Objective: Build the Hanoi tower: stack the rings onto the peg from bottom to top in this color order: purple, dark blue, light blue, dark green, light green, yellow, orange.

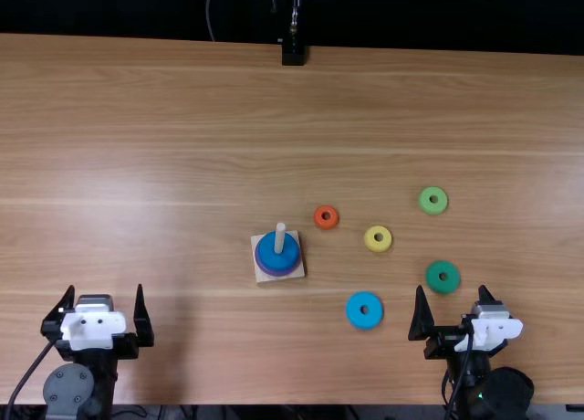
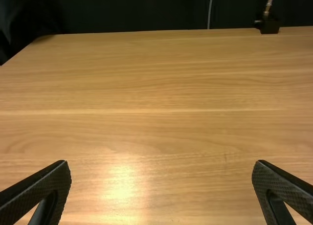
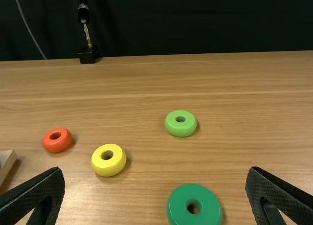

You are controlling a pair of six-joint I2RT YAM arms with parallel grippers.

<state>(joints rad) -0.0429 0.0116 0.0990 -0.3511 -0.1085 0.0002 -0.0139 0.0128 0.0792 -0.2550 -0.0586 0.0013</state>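
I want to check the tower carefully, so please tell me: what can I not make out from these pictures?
Top view: most of the purple ring, under the dark blue ring.
Top view: the lower part of the peg, inside those rings.
Right wrist view: part of the wooden base and of the dark green ring, cut off by picture edges.

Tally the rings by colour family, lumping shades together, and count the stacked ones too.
Purple: 1, the purple ring on the peg
Blue: 2, the dark blue ring on the peg and the light blue ring off it
Green: 2, the dark green ring and the light green ring
Yellow: 1, the yellow ring
Orange: 1, the orange ring
Total: 7
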